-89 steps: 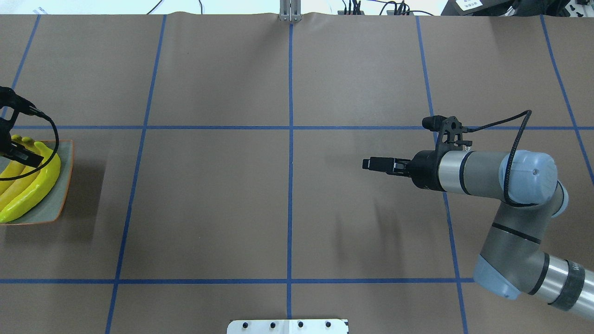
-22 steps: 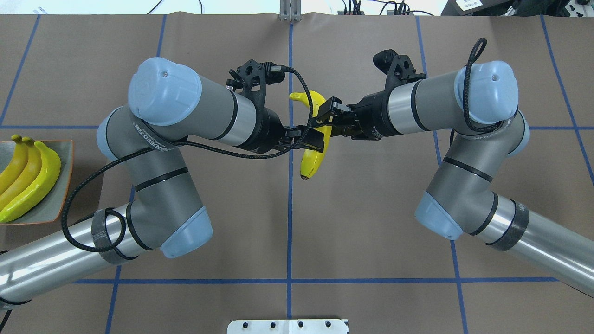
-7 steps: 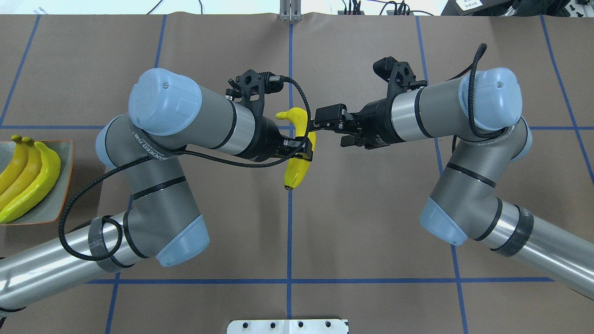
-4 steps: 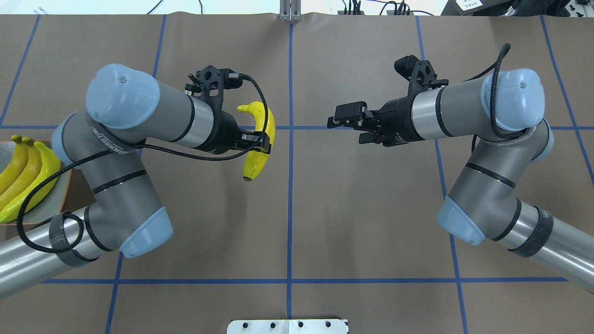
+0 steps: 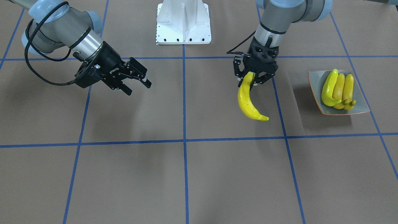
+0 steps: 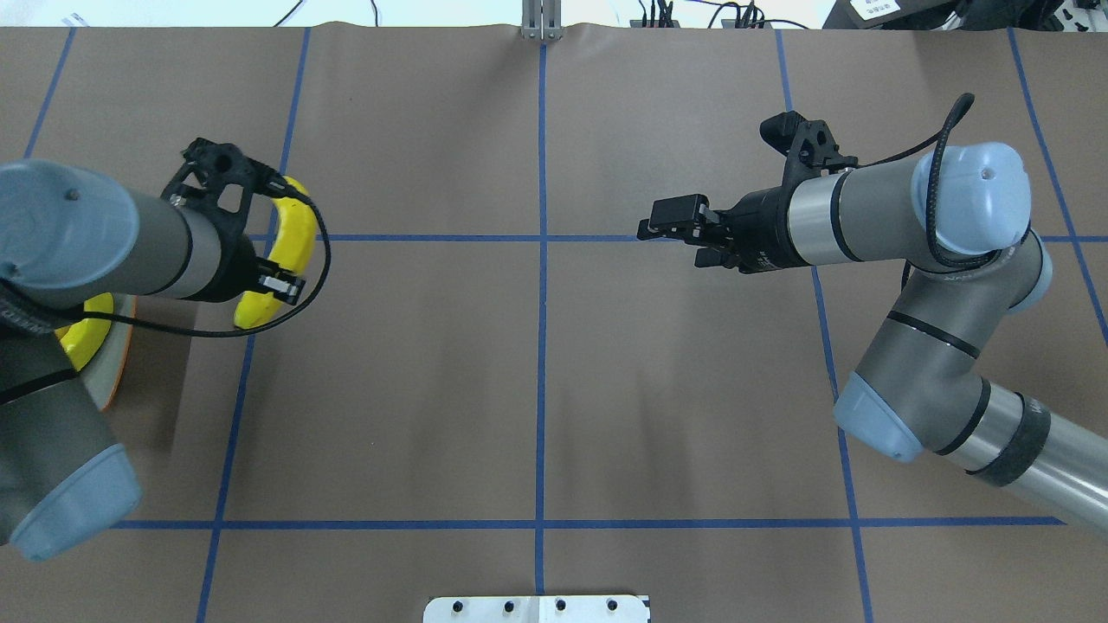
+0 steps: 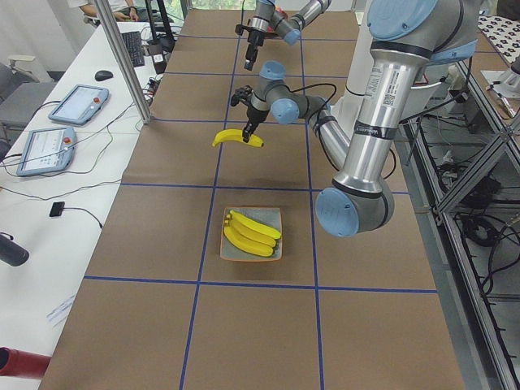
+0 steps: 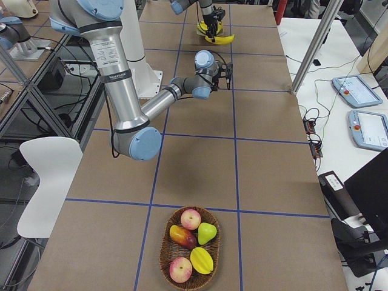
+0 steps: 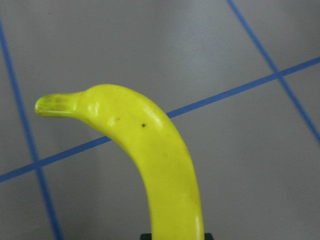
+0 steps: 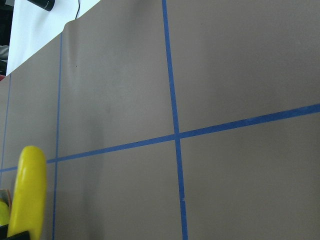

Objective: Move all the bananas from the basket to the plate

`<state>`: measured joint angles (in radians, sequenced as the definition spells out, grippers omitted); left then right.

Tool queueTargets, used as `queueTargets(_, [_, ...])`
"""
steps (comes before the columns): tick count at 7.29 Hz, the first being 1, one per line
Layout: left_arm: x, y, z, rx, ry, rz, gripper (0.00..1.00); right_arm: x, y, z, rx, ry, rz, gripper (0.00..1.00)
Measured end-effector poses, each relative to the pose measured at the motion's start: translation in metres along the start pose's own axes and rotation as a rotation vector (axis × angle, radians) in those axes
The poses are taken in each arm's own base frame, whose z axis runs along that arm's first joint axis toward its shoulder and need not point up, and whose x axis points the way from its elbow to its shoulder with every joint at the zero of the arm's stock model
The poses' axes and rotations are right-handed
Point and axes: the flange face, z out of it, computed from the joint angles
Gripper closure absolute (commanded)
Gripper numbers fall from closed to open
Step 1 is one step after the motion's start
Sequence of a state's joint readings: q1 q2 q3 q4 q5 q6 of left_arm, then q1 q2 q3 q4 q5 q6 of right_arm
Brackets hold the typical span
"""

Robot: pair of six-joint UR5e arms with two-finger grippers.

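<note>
Across the table, front-facing view: my left gripper (image 5: 252, 80) had its fingers clamped on one end of the fourth banana (image 5: 247, 101). It hung clear of the table (image 5: 186, 174), near the plate (image 5: 317, 83) but not over it, on the plate's side toward the table's middle.
Plate load, same view: three bananas (image 5: 339, 88) lay side by side in the plate, touching one another.
Right gripper, same view: my right gripper (image 5: 139, 88) hovered with its fingers spread and nothing between them, well apart from the plate.
Overhead view: my left arm hid most of the plate; the fourth banana showed just past the plate's rim.
Left-end view: the fourth banana hung above the table, beyond the plate, between it and the far arm.
Right-end view: the basket (image 8: 162, 248) sat well apart from the plate, at the table's other end; I saw other fruit (image 8: 191, 219) in it and no banana.
Left wrist view: the fourth banana took up part of the frame; the pads were hidden.
Progress: I judged three transfers done and the fourth under way. What was left was carrying it over the plate, lowering it beside the others and letting go.
</note>
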<state>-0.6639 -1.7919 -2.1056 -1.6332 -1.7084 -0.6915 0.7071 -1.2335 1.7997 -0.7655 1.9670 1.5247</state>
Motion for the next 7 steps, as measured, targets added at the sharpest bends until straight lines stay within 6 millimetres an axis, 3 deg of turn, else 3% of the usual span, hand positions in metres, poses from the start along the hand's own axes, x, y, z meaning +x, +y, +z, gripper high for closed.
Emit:
queueTargets(3, [-0.076, 0.081, 0.029, -0.066, -0.295, 0.15, 1.0, 0.006, 0.002, 0.006, 0.03, 0.014, -0.001, 0.0])
queueTargets(7, [-0.095, 0.135, 0.055, -0.192, -0.549, 0.329, 1.0, 0.002, 0.008, 0.012, 0.047, 0.012, -0.006, 0.0])
